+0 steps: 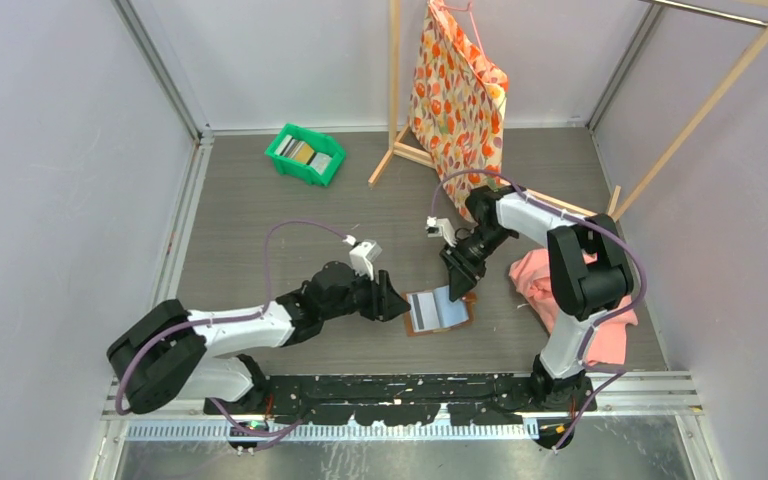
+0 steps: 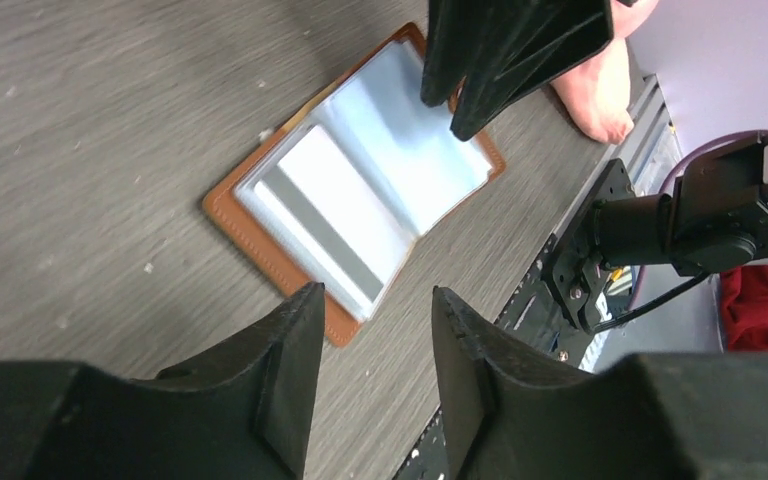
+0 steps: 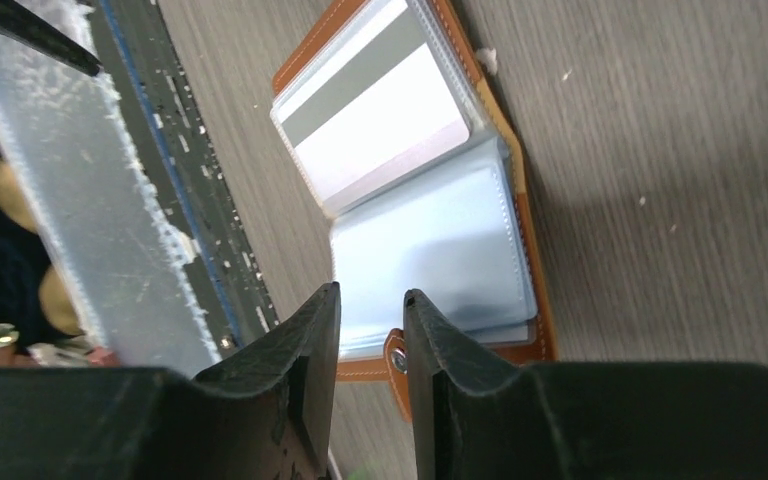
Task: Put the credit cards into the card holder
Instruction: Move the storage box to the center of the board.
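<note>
Two pincers flank the brown leather folding card holder [image 1: 440, 310], open flat, spine running near-to-far | left gripper [image 1: 401, 303] spread, empty, just left of it | right gripper [image 1: 457, 288] narrowly parted over its right leaf, which I judge nearer | grey-striped white card [image 2: 335, 215] sleeved left

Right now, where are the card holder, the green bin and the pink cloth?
card holder [image 3: 440, 240], right wrist view, on its empty light-blue page.
green bin [image 1: 295, 168], top view, on its near wall.
pink cloth [image 1: 532, 278], top view, on its left part beside the right arm.
</note>
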You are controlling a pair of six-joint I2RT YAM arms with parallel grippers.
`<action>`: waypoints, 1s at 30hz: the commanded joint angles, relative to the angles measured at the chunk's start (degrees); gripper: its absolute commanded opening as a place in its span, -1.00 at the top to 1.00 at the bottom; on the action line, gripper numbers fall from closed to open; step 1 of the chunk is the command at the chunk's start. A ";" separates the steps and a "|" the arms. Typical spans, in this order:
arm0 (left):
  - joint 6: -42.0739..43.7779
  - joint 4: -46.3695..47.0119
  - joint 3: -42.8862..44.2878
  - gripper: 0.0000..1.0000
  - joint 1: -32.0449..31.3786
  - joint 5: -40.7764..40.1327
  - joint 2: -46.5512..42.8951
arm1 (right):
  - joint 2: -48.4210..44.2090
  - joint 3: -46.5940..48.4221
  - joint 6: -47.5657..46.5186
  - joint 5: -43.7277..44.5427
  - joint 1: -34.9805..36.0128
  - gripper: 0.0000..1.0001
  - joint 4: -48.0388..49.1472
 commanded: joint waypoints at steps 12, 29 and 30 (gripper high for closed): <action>5.28 13.37 13.16 0.60 2.51 13.74 26.30 | 8.24 5.34 -6.93 -9.58 -2.85 0.43 -11.64; 2.71 10.42 10.48 0.88 5.75 11.23 34.01 | 12.29 5.11 10.83 -4.97 0.03 0.50 0.48; 2.67 10.41 10.43 0.88 5.78 11.36 33.89 | 12.57 5.30 11.41 -4.48 0.69 0.51 0.66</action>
